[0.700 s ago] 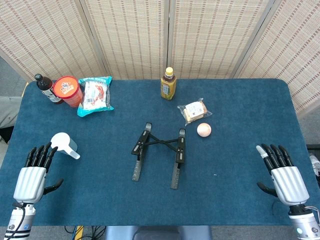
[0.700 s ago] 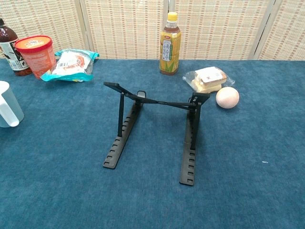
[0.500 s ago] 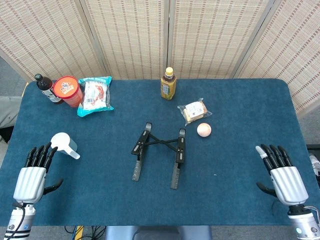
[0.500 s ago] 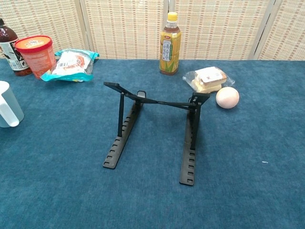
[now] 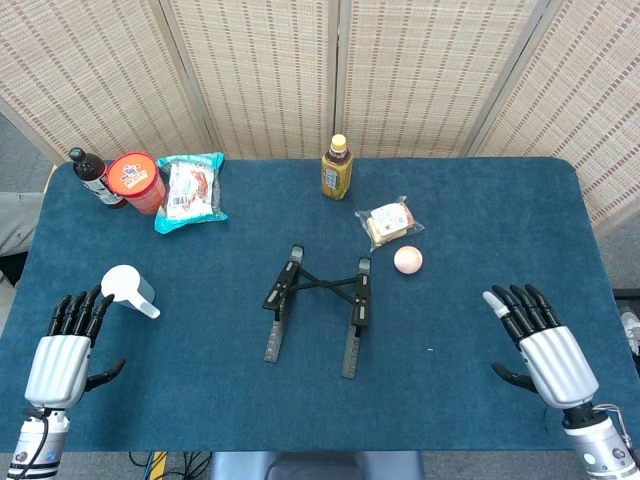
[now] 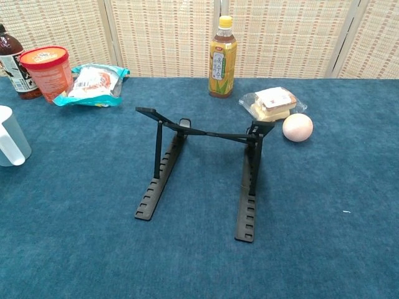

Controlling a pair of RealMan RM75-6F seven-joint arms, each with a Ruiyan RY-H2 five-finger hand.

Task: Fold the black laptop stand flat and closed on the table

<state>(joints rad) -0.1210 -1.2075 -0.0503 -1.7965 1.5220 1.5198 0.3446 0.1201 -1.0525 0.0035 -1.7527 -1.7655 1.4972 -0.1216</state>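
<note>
While the laptop stand (image 5: 318, 308) stands propped open, both empty, spread-fingered hands, left hand (image 5: 68, 343) and right hand (image 5: 538, 340), flanking it well apart, should press its raised arms down evenly.

Both my hands held open, palms down, at the near corners.

My left hand (image 5: 62, 352) sits at the lower left of the head view, back of the hand up, fingers straight, slightly apart and pointing away from me, thumb angled out to the right; it holds nothing. My right hand (image 5: 540, 342) sits at the lower right, back up, fingers extended, spread and leaning a little to the left, thumb out to the left; it holds nothing. Each wrist shows at the bottom edge. The chest view shows neither hand.
</note>
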